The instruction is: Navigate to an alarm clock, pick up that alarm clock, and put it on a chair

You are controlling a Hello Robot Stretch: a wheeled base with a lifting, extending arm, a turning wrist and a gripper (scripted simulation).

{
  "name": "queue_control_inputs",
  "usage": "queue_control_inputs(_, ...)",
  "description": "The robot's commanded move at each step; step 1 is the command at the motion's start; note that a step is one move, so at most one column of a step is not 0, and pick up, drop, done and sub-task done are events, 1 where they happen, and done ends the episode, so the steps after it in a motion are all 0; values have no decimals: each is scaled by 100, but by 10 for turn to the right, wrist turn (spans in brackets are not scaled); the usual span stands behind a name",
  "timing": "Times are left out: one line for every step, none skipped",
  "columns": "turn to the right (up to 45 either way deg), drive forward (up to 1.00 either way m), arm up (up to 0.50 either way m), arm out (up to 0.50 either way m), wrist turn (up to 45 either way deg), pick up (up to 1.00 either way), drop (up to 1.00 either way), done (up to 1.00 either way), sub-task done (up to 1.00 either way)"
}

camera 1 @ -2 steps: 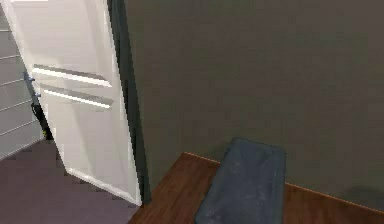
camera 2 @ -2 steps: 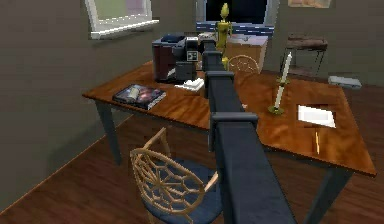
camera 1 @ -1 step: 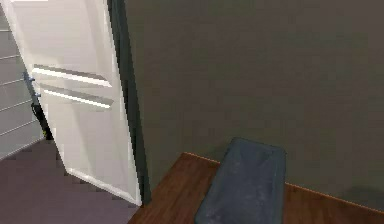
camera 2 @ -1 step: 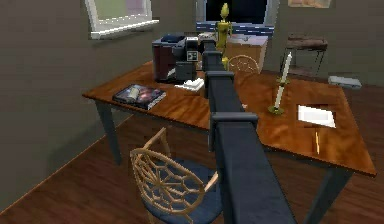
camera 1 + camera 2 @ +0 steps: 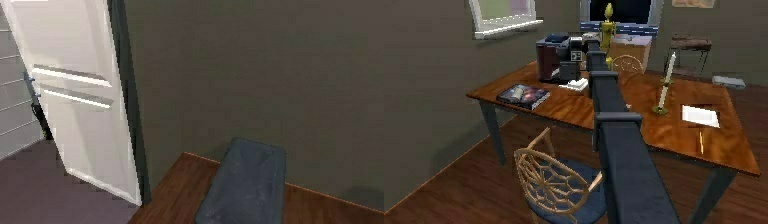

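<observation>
Noting gripper [image 5: 588,50] at coffee machine [image 5: 550,58] on table [image 5: 684,135]; unable to tell whether holding anything. Suspecting alarm clock in small dark blob [image 5: 576,43] just beside machine. Expecting light, rigid, slippery casing, fragile face; favouring grip across body sides.

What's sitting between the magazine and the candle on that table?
In the arm side view, the arm crosses the stretch between the magazine and the candle. The tabletop showing either side of it is mostly bare wood, with a small white stack to the left.
</observation>
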Motion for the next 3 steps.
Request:
queue_control_inputs(0, 0, 0, 0, 0, 0, 100, 0, 0)
queue_control_inputs(0, 0, 0, -10, 0, 0, 0, 0, 0)
queue_control_inputs(0, 0, 0, 0, 0, 0, 0, 100, 0)
